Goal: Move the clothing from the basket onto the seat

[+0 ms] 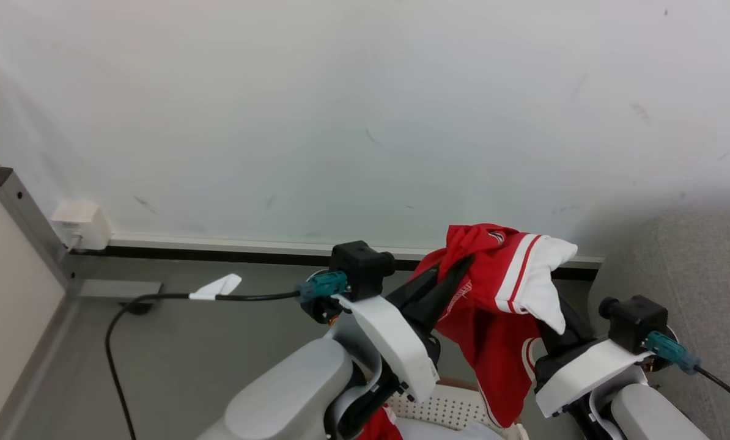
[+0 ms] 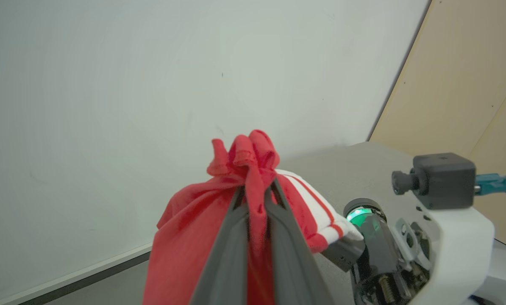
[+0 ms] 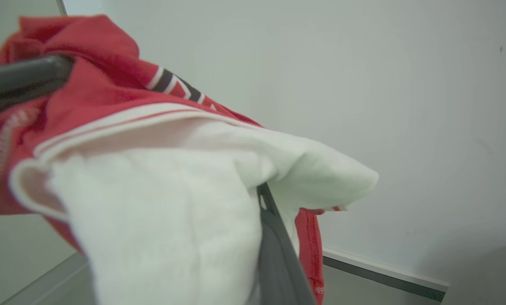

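Holding the red clothing (image 1: 493, 318) up in the air, I have my left gripper (image 1: 457, 269) pressed together on a bunch of it. In the left wrist view the fabric is squeezed between the two dark fingers (image 2: 227, 254) and sticks out above their tips. The white part with red stripes lies over my right gripper (image 3: 265, 212) and covers it. I see one dark finger (image 3: 278, 262) under the cloth, and these jaws are nearly shut on it. The garment hangs down between my two arms, above the white basket (image 1: 450, 406), and another piece of red cloth (image 1: 377, 428) shows at the bottom edge beside it. The grey sofa (image 1: 701, 263) is at my right side, and the clothing does not touch it.
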Controlling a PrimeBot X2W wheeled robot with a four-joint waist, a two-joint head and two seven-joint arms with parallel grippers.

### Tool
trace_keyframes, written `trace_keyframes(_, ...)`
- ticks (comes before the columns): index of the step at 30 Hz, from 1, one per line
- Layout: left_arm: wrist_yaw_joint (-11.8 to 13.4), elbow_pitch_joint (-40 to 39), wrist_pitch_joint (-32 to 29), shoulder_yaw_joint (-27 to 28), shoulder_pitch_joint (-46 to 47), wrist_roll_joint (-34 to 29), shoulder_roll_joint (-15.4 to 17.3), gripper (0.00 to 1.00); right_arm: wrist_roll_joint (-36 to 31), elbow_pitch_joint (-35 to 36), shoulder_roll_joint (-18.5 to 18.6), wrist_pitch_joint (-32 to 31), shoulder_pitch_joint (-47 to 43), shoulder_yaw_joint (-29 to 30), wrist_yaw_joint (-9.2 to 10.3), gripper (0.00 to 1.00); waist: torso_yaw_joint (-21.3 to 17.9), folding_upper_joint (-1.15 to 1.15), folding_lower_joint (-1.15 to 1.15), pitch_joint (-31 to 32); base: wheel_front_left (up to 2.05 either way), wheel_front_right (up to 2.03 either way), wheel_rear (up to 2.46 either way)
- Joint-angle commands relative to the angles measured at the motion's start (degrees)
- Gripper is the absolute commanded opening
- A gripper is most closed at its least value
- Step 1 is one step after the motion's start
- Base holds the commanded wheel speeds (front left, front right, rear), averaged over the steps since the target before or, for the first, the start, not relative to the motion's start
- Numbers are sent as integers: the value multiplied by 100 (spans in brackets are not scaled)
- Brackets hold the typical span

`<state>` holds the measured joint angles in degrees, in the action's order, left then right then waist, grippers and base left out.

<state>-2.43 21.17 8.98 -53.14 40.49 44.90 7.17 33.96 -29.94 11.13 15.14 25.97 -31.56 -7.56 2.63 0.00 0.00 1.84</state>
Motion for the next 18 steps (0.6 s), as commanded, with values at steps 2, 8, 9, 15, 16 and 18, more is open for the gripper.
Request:
trace_keyframes(2,73,-59,65,2,-141,36,91,0,7,302,67,-1,-211,258,14,0,-186,0,0,-64,0,0,0)
trace_keyframes(8,112,-253,118,-60,-313,2,173,100,-106,697,149,1,-341,625,14,0,-643,0,0,-179,0,0,0)
trace_keyframes(9,131,-288,133,-78,-339,-21,195,100,-139,739,181,1,-330,681,14,0,-729,0,0,-202,0,0,0)
trace_keyframes(15,234,-475,183,-117,-380,-161,324,100,-231,899,331,1,-244,931,14,0,-1357,0,0,-392,0,0,0)
trace_keyframes(16,218,-494,198,-138,-366,-201,343,100,-132,944,316,1,-247,1017,14,0,-1457,0,0,-426,0,0,0)
trace_keyframes(18,219,-556,274,-148,-316,-313,422,100,-131,1023,385,1,-217,1068,14,0,-1696,0,0,-496,0,0,0)
